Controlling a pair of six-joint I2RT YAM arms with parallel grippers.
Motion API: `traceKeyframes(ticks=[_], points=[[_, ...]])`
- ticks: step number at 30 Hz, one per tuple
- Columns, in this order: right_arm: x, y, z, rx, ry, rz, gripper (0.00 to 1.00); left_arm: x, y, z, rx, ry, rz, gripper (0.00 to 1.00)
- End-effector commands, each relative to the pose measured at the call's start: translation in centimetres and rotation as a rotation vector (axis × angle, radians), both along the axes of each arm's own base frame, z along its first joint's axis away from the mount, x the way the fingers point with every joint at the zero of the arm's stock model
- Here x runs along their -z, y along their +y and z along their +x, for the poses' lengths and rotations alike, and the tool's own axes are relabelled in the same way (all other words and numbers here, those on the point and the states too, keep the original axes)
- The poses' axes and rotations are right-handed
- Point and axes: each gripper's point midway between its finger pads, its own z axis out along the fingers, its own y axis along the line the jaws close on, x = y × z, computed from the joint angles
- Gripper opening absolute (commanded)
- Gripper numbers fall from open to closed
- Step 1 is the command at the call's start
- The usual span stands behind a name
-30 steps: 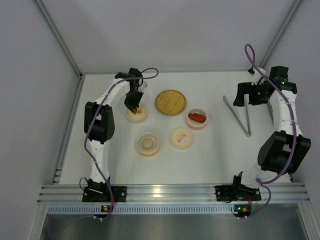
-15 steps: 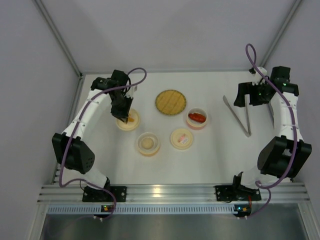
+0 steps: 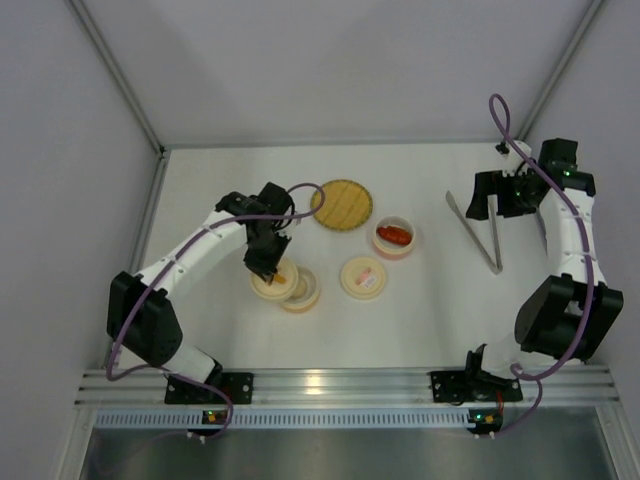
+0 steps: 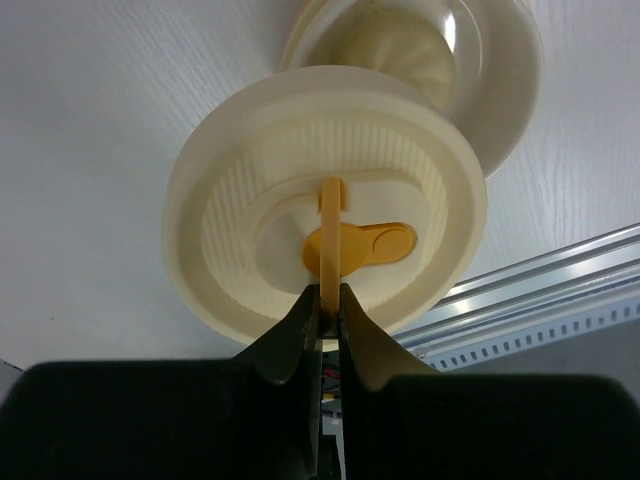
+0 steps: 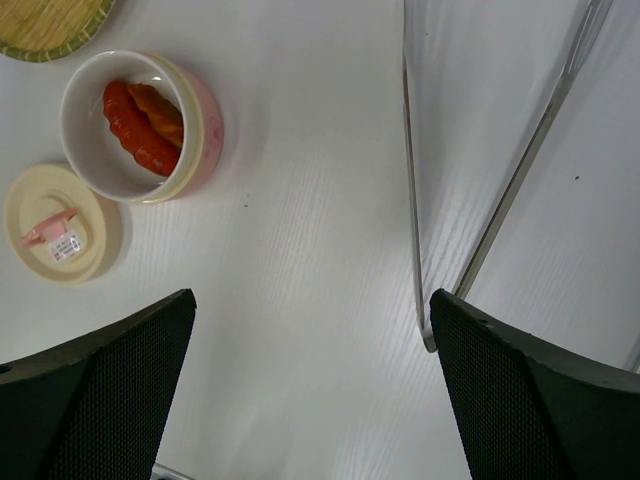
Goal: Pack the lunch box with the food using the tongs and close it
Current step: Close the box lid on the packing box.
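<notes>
Tongs (image 3: 478, 232) lie flat on the worktop (image 3: 430, 320), well to the right of the woven plate (image 3: 342, 204). Their two arms spread in a narrow V, with the joined end pointing toward the arm bases. Nothing touches them.

Right arm: it stands tall from its base, far right of the woven plate, with the forearm turned inward. The right end effector (image 3: 490, 195) hangs above the open ends of the tongs, fingers released and spread wide, holding nothing. Its wrist camera looks down at a slant, with the tongs (image 5: 412, 200) to one side of its view.

Left arm: it is stretched forward and inward, with the wrist folded down. The left end effector (image 4: 328, 300) is clenched on the upright orange tab of a round cream lid (image 4: 320, 200), fingers pressed flat against the tab on both sides. This lid (image 3: 273, 283) hangs below-left of the woven plate, on the base side. Seen from above, it overlaps the rim of an open bowl (image 3: 306, 291). Whether lid and bowl touch cannot be told.

Food: the cream-white ball (image 4: 400, 50) lies in that open bowl. The red sausage pieces (image 5: 135, 125) lie in a pink-sided bowl (image 3: 394, 238) just right of the woven plate. A pink-tabbed lid (image 3: 363, 277) rests on the worktop, base side of the woven plate.
</notes>
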Motion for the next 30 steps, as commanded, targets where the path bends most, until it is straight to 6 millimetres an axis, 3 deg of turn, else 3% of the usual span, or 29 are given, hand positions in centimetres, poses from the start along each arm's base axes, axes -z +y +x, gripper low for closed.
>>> traceKeyframes(ticks=[1,7,13,30], points=[[-1.6,0.5,-0.1,-0.015,-0.055,-0.004,0.99,-0.7,-2.5,0.3,0.033,-0.103,-0.082,0.00],[-1.2,0.5,0.0,-0.019,-0.043,-0.001,0.99,-0.5,-4.8,1.5,0.054,-0.184,-0.158,0.00],[-0.9,0.4,-0.2,-0.019,-0.038,-0.009,0.99,0.8,-5.0,2.4,0.026,-0.186,-0.125,0.00],[-0.2,0.4,-0.5,-0.028,-0.020,-0.012,0.99,3.5,-6.1,0.4,-0.004,-0.052,-0.175,0.00]])
